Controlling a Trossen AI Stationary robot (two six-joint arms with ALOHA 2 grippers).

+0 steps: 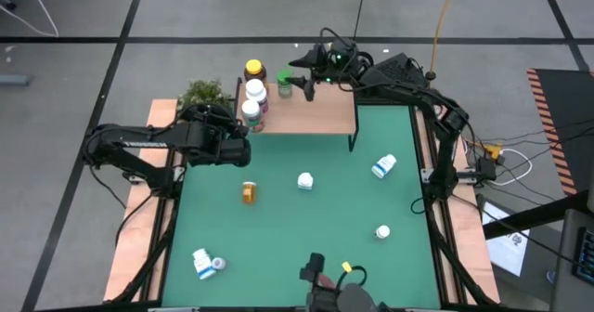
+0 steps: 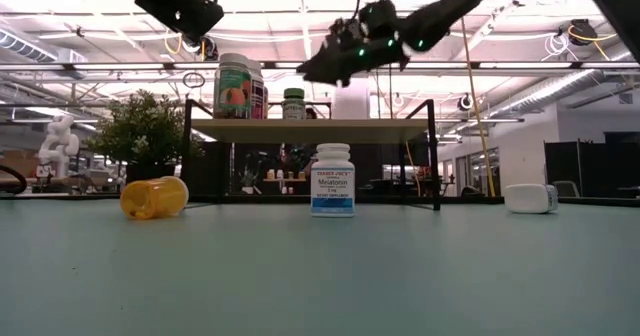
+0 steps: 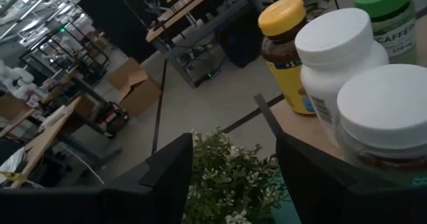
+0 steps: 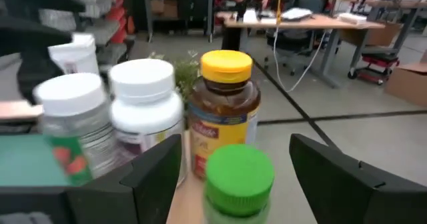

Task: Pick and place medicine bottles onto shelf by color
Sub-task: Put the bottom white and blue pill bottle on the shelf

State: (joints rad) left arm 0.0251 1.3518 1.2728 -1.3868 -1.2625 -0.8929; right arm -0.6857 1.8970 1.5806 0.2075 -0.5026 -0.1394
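Now releasing | right hand [image 1: 307, 86] stood open just over green-capped bottle [image 1: 284, 84] on shelf [image 1: 316, 117] | left hand [image 1: 243, 148] open, empty | next: lift clear, fetch another bottle.

Both arms up at the back of the table, fingers apart, nothing in either grip.

In the high view the left arm reaches in from the left edge, elbow bent, its left gripper [image 1: 243, 149] left of centre in the upper half of the frame, pointing toward the back; its wrist view shows both dark fingers [image 3: 167, 177] spread, nothing between them. The right arm folds in from the right side, and its right gripper [image 1: 304, 82] sits at upper centre, pointing left, fingers [image 4: 157, 167] parted and empty.
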